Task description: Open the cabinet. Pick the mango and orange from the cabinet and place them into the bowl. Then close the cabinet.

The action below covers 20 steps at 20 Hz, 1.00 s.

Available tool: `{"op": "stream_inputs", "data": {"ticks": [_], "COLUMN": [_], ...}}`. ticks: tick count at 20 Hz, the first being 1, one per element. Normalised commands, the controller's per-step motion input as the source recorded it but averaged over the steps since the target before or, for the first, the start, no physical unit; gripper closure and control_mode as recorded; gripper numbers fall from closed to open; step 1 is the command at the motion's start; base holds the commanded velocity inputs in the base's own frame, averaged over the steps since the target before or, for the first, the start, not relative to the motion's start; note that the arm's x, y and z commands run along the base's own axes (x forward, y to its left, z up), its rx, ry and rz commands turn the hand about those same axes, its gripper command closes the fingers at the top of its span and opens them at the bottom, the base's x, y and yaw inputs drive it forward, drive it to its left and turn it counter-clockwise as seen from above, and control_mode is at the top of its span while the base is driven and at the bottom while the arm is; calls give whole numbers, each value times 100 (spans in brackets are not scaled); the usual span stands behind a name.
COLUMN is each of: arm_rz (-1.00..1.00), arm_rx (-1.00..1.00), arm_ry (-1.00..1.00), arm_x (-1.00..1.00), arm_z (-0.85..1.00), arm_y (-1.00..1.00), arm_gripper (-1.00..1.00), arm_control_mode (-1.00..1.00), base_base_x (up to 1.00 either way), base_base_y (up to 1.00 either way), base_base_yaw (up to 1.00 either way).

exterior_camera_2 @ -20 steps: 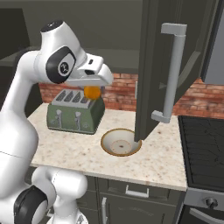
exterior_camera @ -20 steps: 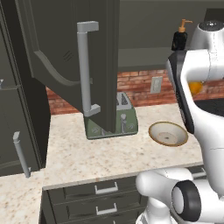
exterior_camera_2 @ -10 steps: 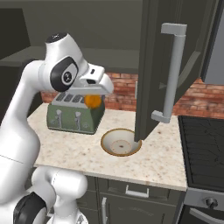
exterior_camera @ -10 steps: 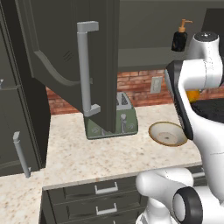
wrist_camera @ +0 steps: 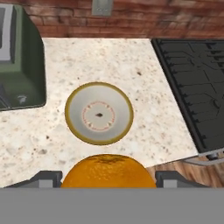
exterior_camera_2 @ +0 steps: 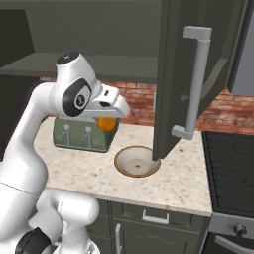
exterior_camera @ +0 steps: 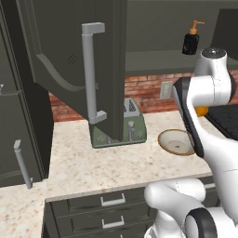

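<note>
- The cabinet (exterior_camera: 93, 69) is hanging open across the upper left of the left base view.
- The bowl (wrist_camera: 99, 113) is sitting empty on the tabletop (wrist_camera: 144, 96), frame center.
- The fingers (wrist_camera: 107, 178) are gripping the orange (wrist_camera: 108, 171) at bottom center, spread wide around it.

You see one round bright orange fruit (wrist_camera: 108, 171), one shallow cream bowl with a tan-brown rim (wrist_camera: 99, 113), one green toaster (exterior_camera_2: 84, 135), one dark soap dispenser with an orange pump (exterior_camera: 191, 39), and two open dark grey cabinet doors (exterior_camera: 74, 60) with silver bar handles.
</note>
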Motion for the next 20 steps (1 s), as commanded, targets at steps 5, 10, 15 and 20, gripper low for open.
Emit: {"op": "stream_inputs", "data": {"ticks": [5,10,15,20], "arm_rz": [0,0,0,0], "arm_rx": [0,0,0,0], "arm_ry": [0,2,2,3], "arm_x": [22,21,17,11], "arm_z": [-22,-17,-17,-17], "arm_y": [0,-1,-2,-4], "arm_gripper": [100,100,100,100], "arm_control_mode": [-100,-100,-100,-100], "base_base_x": [0,0,0,0], "base_base_y": [0,0,0,0], "base_base_yaw": [0,0,0,0]}}
